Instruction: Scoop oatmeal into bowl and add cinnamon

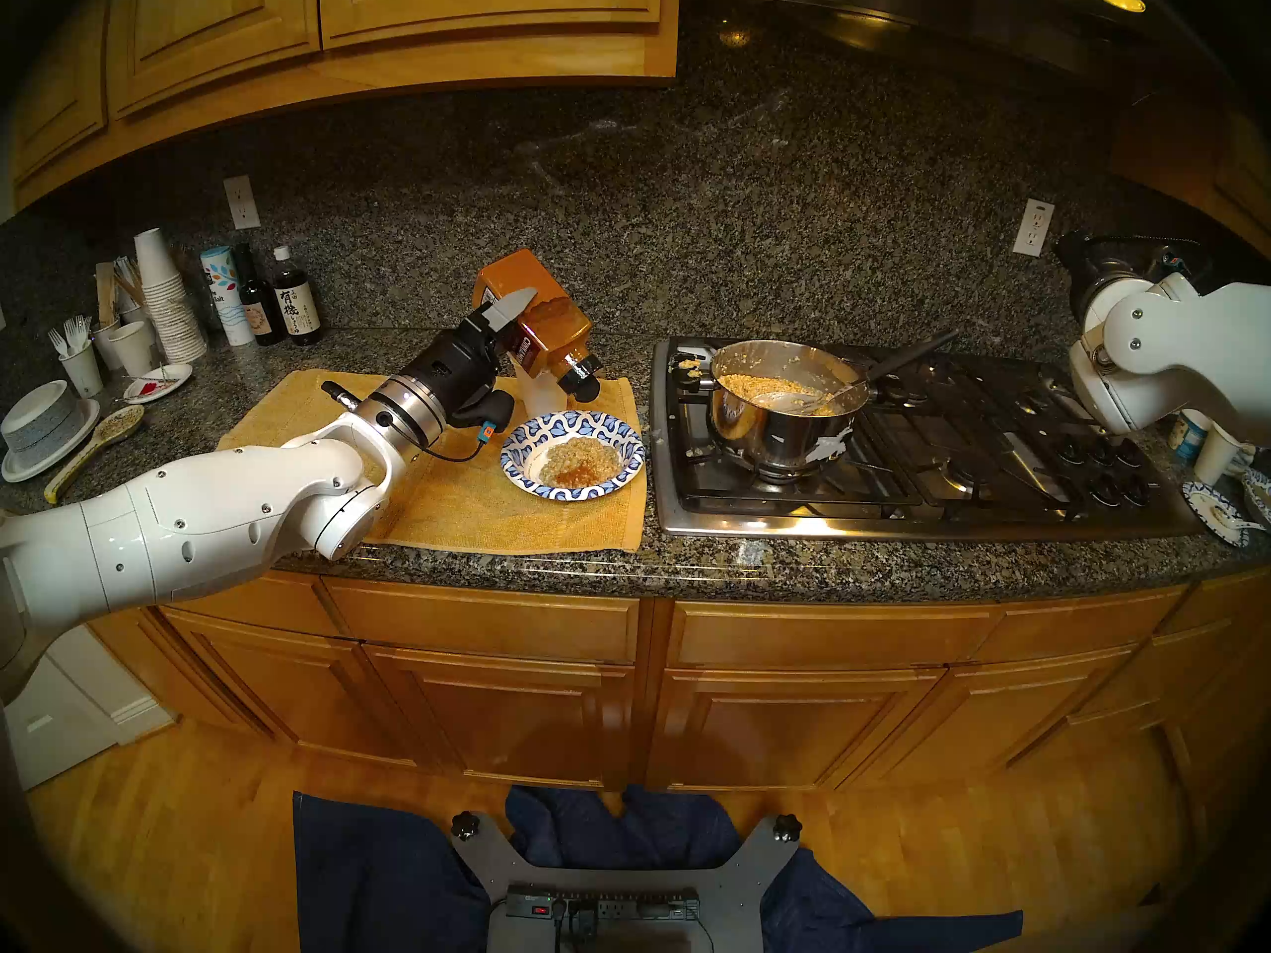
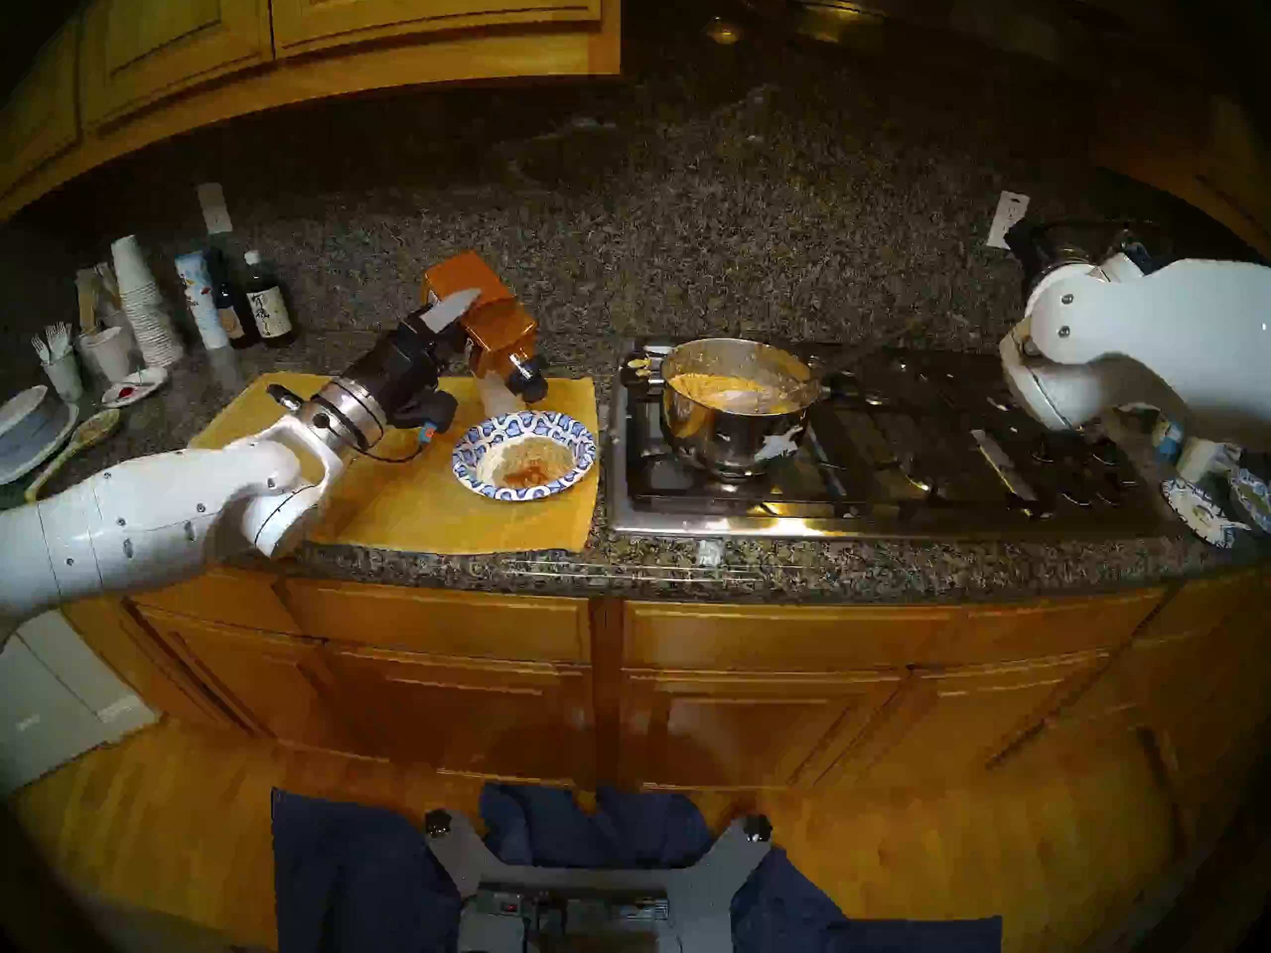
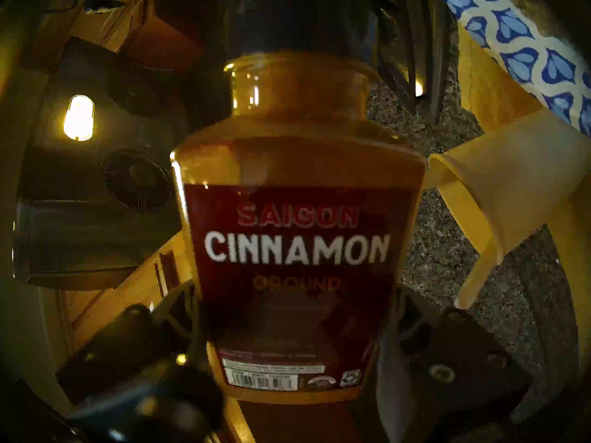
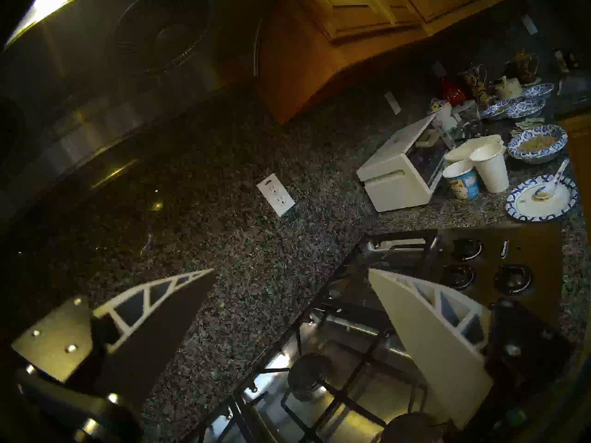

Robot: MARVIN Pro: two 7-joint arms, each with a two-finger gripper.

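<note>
My left gripper (image 1: 520, 327) is shut on the cinnamon jar (image 1: 550, 322), which is tilted with its black cap (image 1: 581, 381) pointing down, just behind the bowl (image 1: 605, 427). The jar's dark red label fills the left wrist view (image 3: 297, 241). The blue-and-white paper bowl sits on a yellow towel (image 1: 440, 498) and holds oatmeal (image 1: 584, 455) with a patch of brown cinnamon powder (image 1: 573, 476) on it. More oatmeal (image 1: 753, 383) lies in the steel pot (image 1: 777, 429). My right gripper (image 4: 291, 269) is open and empty, raised above the cooktop's right side.
A ladle (image 1: 798, 401) rests in the pot on the cooktop (image 1: 963, 463). A translucent white plastic piece (image 1: 543, 389) stands under the jar. Paper cups (image 1: 168, 298), dark bottles (image 1: 296, 305) and a grey speckled bowl (image 1: 41, 422) crowd the left; plates and cups (image 4: 540, 199) sit at the right.
</note>
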